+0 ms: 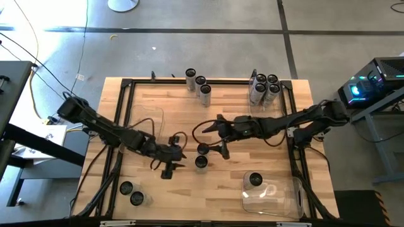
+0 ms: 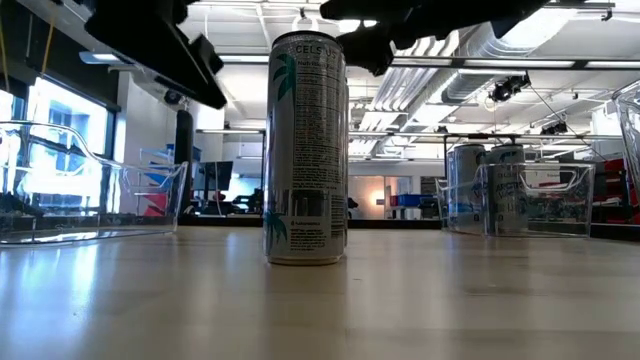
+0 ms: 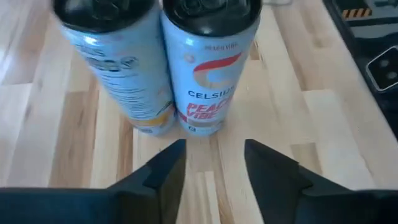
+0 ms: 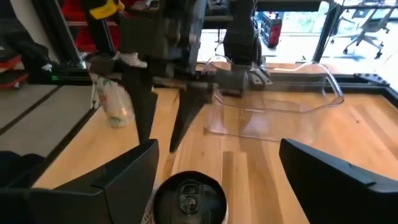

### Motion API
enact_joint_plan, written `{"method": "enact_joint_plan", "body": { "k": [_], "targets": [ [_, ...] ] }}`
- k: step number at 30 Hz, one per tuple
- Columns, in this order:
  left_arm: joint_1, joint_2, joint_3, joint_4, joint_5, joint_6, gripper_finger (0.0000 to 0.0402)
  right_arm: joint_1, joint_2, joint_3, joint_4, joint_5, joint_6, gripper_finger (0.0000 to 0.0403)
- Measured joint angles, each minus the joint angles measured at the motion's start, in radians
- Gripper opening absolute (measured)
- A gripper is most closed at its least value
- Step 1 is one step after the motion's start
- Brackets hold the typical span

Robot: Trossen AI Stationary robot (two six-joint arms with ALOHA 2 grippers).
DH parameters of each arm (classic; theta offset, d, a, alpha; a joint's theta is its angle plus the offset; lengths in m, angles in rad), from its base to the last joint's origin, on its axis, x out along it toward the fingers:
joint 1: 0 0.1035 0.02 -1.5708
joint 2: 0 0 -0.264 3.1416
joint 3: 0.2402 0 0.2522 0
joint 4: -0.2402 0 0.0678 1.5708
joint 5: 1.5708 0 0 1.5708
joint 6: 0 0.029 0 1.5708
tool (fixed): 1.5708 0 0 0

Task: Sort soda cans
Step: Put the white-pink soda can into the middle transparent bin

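surface: a pale wooden table (image 1: 183,107) inside a dark metal frame, on a grey concrete floor; the low view looks past it into a bright room with ceiling pipes.
far left: two soda cans (image 1: 132,193) stand on the bare table at the near left corner.
my left gripper (image 1: 168,165): low over the table, left of centre; in the left wrist view my fingers (image 3: 163,171) are parted with a gap between them and hold nothing.
what lies ahead of it: two upright cans (image 3: 210,62) touching side by side, just beyond my fingertips; the one lettered in red sits almost in line with the gap.
centre pair: seen from above, two cans (image 1: 202,156) stand upright between my two grippers, long axis vertical.
my right gripper (image 1: 221,149): just right of that pair, fingers (image 4: 127,174) spread wide, with the dark top of one can (image 4: 189,197) between them but not pinched.
which arm is nearer: i judge the right, since it already straddles a can.
back edge: three cans in a row (image 1: 197,84), and a tight cluster of cans (image 1: 264,88) further right, well apart from both arms.
near right: one can (image 1: 255,180) in a clear bin (image 1: 287,203).
open room: bare wood lies between the centre pair and the right bin; my other arm crowds the left side, so i judge a straight lift safest.
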Motion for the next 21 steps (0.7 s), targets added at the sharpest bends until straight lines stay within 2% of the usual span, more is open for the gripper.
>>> {"method": "enact_joint_plan", "body": {
  "k": [4,7,9,12,18,21],
  "targets": [
    [0.0,0.085,0.0,0.123,0.007,0.069,0.0201,0.085,-0.007,0.006,-0.023,0.071,-0.095,0.033],
    [0.016,0.112,0.0,0.172,0.034,0.09,0.0219,0.17,-0.015,0.048,-0.094,0.162,-0.116,0.033],
    [0.028,0.114,0.0,0.183,0.056,0.089,0.0226,0.219,-0.016,0.077,-0.174,0.206,-0.09,0.033],
    [0.032,0.114,0.0,0.221,0.062,0.096,0.0229,0.282,-0.014,0.084,-0.26,0.214,-0.006,0.033],
    [0.03,0.113,0.001,0.271,0.066,0.124,0.023,0.347,0.008,0.078,-0.317,0.212,0.13,0.033],
    [0.029,0.113,0.001,0.271,0.059,0.125,0.023,0.348,0.039,0.077,-0.285,0.213,0.182,0.033]
  ]
}}
